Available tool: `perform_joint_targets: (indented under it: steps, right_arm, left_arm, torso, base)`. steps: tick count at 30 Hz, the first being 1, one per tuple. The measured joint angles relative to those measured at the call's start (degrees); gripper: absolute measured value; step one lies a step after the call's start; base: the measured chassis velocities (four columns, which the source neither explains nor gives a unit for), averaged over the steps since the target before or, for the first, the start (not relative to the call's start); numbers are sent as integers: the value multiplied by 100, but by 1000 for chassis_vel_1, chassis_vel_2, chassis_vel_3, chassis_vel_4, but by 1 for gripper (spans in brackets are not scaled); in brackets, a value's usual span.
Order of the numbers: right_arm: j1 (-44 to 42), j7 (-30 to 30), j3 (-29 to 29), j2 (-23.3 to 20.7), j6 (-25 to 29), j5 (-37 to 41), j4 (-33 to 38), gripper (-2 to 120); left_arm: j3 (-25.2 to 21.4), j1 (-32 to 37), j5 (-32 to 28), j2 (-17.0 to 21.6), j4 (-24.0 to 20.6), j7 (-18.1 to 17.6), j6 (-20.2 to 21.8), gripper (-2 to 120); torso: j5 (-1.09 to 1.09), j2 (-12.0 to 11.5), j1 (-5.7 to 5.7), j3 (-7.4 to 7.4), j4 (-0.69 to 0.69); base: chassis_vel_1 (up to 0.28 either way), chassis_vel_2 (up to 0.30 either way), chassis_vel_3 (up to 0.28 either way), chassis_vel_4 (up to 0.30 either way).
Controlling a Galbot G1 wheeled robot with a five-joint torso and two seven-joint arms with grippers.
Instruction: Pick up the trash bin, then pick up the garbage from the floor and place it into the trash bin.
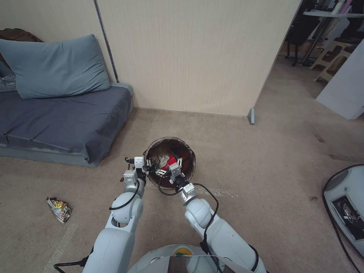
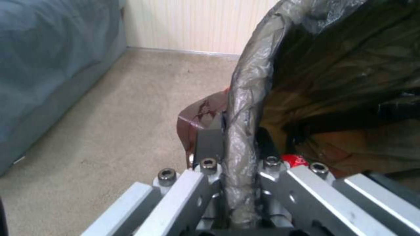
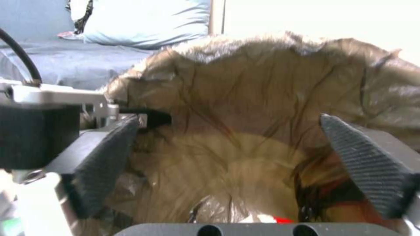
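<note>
Head view: high, facing down at the beige carpet floor [image 1: 265, 159].
Wrist views: very close, sharing the brown-lined round bin [image 1: 170, 149] [image 2: 245, 98] [image 3: 262, 98].

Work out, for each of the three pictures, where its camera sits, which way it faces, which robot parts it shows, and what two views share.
Head view: on the head, facing forward and down at carpet and the trash bin; both arms, left gripper, right gripper.
Left wrist view: on the left wrist, facing along the fingers clamped on the bin's bag-lined rim.
Right wrist view: on the right wrist, facing into the bin between spread pads.
Shared: both wrist views show the bag liner and grey sofa.
</note>
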Motion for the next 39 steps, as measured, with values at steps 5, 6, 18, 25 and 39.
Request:
perform_joint_targets:
  steps: [5, 6, 18, 25, 39]
  right_arm:
    - [-32, 7, 7, -22, -2, -6, 68, 100]
    - [-32, 7, 7, -22, -2, -6, 68, 100]
    - [-262, 77, 591, -147, -147, 6, 1290, 100]
    - [-1022, 93, 1768, -108, -163, -62, 2001, 100]
    - [-2072, 728, 2972, 210, -178, -126, 2496, 100]
  left_arm:
    - [19, 0, -4, 5, -10, -12, 15, 2]
    - [19, 0, -4, 5, -10, -12, 15, 2]
    - [-140, 88, -77, 129, -171, -3, 217, 2]
    - [-283, 194, -59, 209, -194, 8, 59, 2]
    - [-369, 240, -54, 297, -237, 28, -157, 2]
  torso:
    - [0, 0, 0, 0, 0]
    - [0, 0, 0, 0, 0]
    - [0, 0, 0, 0, 0]
    - [1, 0, 0, 0, 0]
    - [0, 0, 0, 0, 0]
  base:
    - [0, 0, 0, 0]
    - [0, 0, 0, 0]
    - [0, 0, 0, 0]
    - [0, 0, 0, 0]
    - [0, 0, 0, 0]
